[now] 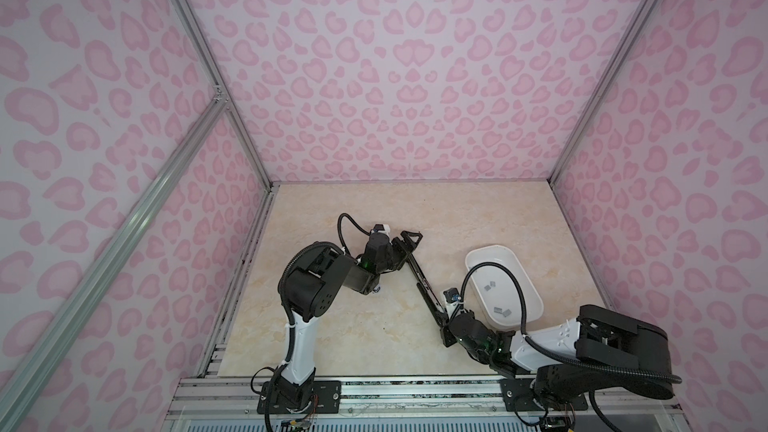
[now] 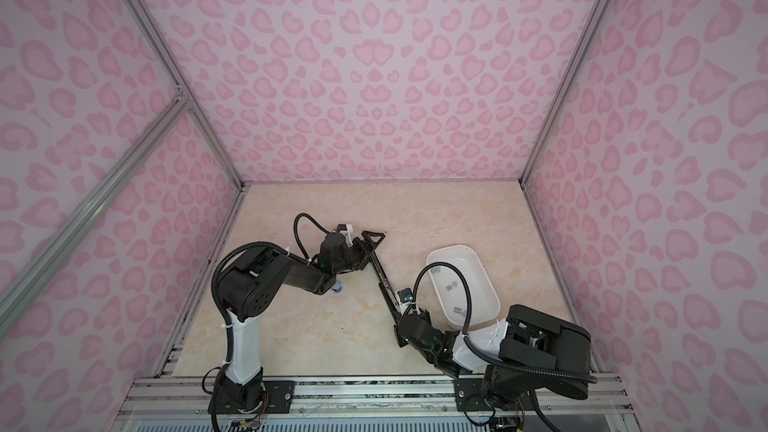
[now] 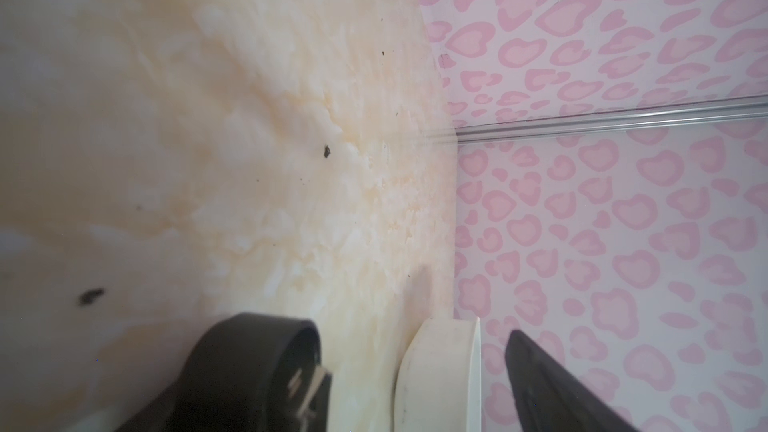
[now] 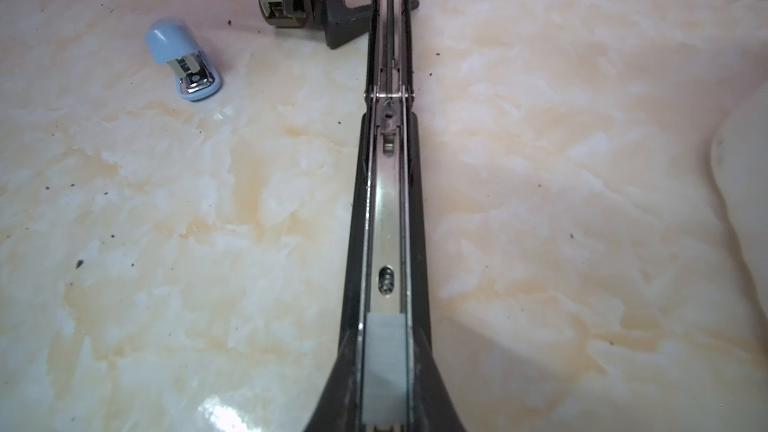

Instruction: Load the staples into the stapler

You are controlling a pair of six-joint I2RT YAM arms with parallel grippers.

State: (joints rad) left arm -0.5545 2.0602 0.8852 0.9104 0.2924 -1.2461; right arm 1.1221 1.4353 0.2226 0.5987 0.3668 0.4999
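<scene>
In both top views the long black stapler (image 1: 419, 280) lies open on the tabletop (image 1: 332, 326), with the left gripper (image 1: 405, 245) at its far end and the right gripper (image 1: 444, 328) at its near end. Just beside that near end a white tray (image 1: 505, 253) holds the spare strips (image 1: 502, 311). In the left wrist view one dark finger (image 3: 552, 388) shows well apart from a dark, silver-edged part that looks like the stapler's raised top. The left fingers are spread wide and grip nothing, so a nudge could let that top swing down onto the channel. In the right wrist view the open metal channel (image 4: 388, 218) runs straight away from the camera. A flat grey strip of staples (image 4: 382, 363) sits over its near end between the right fingers (image 4: 328, 405), which appear closed on it. Whether the strip is already seated in the channel cannot be told. It looks thin, smooth and brittle, barely narrower than the channel. If it tilts on release it could ride up on a channel wall, jam or snap apart, and if the fingers drag as they open it could be pulled back out. A small blue stapler (image 4: 183, 64) lies well apart, untouched.
</scene>
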